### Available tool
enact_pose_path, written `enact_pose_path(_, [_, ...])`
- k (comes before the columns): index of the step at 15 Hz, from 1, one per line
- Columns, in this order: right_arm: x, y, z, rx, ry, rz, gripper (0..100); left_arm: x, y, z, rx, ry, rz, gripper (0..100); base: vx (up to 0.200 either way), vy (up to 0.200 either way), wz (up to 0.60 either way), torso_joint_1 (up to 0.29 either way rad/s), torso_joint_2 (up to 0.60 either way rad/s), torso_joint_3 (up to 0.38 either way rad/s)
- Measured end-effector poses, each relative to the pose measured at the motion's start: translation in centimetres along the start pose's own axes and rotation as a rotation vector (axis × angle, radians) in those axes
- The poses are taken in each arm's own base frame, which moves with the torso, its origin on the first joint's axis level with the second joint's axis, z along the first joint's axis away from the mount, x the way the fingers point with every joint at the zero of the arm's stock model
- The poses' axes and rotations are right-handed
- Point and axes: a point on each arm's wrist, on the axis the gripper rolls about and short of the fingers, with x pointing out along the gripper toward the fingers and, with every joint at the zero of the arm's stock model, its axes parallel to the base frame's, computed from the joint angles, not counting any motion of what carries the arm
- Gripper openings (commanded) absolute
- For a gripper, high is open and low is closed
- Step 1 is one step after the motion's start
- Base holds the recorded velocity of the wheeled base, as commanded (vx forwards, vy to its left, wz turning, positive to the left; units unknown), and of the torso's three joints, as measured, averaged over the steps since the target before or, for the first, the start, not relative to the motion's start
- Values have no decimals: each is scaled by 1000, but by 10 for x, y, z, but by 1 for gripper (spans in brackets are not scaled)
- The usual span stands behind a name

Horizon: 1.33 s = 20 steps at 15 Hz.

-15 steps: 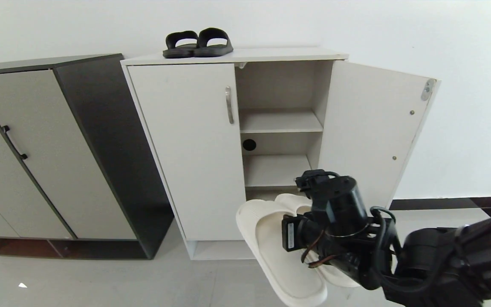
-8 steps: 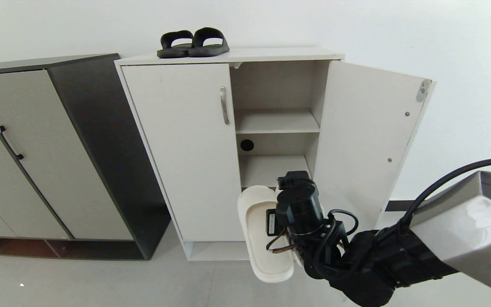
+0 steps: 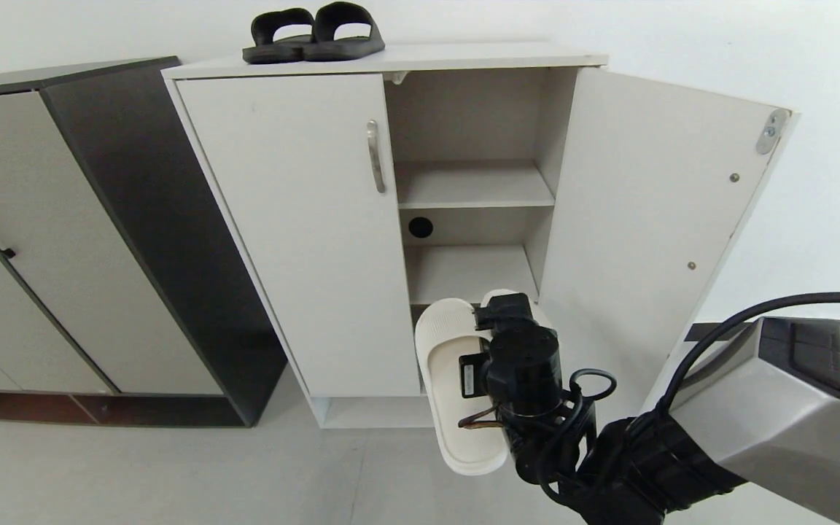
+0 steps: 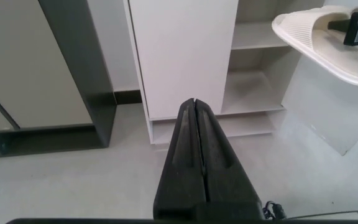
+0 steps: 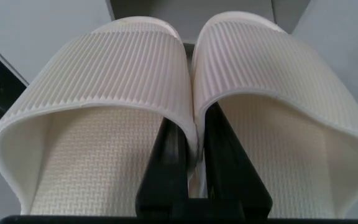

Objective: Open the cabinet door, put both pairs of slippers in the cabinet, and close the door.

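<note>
The white cabinet [image 3: 303,219] has its left door closed and its right door [image 3: 639,219] swung open, showing two bare shelves [image 3: 471,186]. A black pair of slippers [image 3: 310,33] lies on the cabinet top. My right gripper [image 5: 194,158] is shut on the inner edges of the white pair of slippers [image 3: 449,379], holding them side by side, toes toward the cabinet, just in front of the lower opening. The white slippers [image 4: 328,37] also hang at the far edge of the left wrist view. My left gripper [image 4: 194,106] is shut and holds nothing, low over the floor in front of the cabinet.
A grey and dark cabinet [image 3: 63,219] with closed doors stands against the white one on the left. The open door sticks out toward me on the right. Bare grey floor [image 3: 245,474] lies in front of both cabinets.
My right arm has carried the white slippers forward, closer to the cabinet's lower opening. The head camera has moved too, so the cabinets look nearer.
</note>
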Motion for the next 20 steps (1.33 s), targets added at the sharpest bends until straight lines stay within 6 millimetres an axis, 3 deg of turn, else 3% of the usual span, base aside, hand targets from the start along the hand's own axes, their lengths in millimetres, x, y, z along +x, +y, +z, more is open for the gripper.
enact_pose_path(5, [-3,-3,3,-32,-10,-2,0,0,0,0,0,0,0,0,0,0,0,6,2,-185])
enact_pose_path(8, [-13,-12,10,-81,-107,25,0,0,0,0,0,1,0,0,0,0,0,0,0,0])
enact_pose_path(13, [-12,-39,11,-112,-102,144,0,0,0,0,-1,1,0,0,0,0,0,0,0,0])
enact_pose_path(20, [3,-80,17,-127,-72,86,0,0,0,0,1,0,-1,0,0,0,0,0,0,0])
